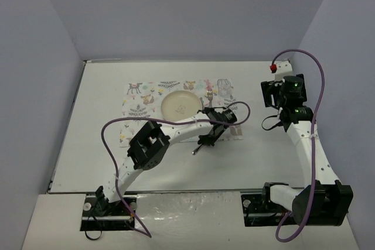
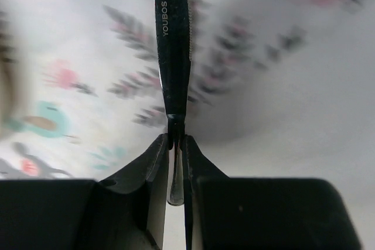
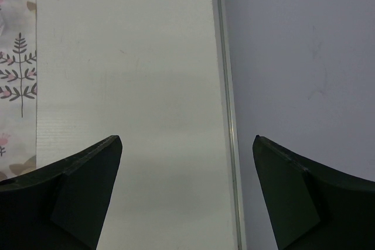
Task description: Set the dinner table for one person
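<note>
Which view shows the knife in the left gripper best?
Left wrist: the knife runs up the frame, clamped in the left gripper, its lettering and serrated edge visible. Top external shows only a thin sliver beside that gripper; right wrist shows none of it.

A printed cloth placemat (image 1: 146,100) spreads under and beyond your left hand (image 1: 207,139). On it, beyond the hand and to its left, lies a cream plate (image 1: 180,105). What looks like a fork (image 1: 209,94) lies beside the plate, straight beyond the hand. Pinched in the hand, a silver-handled knife (image 2: 176,51) marked YOUBOS sticks out past the fingertips above the print.
</note>
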Controlling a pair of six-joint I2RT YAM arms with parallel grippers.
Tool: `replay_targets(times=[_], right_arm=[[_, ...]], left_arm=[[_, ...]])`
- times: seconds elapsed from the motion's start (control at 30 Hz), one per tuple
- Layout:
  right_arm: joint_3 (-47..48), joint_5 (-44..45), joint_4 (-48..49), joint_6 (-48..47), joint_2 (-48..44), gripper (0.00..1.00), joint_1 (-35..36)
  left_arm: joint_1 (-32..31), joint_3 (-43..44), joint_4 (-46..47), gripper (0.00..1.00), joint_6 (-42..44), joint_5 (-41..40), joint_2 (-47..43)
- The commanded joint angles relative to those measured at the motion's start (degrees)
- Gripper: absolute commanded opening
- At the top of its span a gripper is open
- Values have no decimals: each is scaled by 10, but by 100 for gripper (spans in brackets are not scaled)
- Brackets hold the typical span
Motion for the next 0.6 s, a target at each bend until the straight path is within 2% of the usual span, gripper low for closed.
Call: replay_targets(times=[0.0, 0.13, 0.4, 0.57], right_arm=[[33, 4, 48, 29, -11, 91, -2], [28, -3, 48, 29, -13, 91, -2], [30, -7, 48, 33, -11, 91, -3], [30, -12, 48, 35, -3, 91, -2]], left_arm=[[33, 2, 34, 0, 43, -100, -102], [36, 16, 40, 0, 64, -124, -146], [42, 75, 12, 0, 87, -107, -199], [102, 109, 6, 0, 93, -121, -238]])
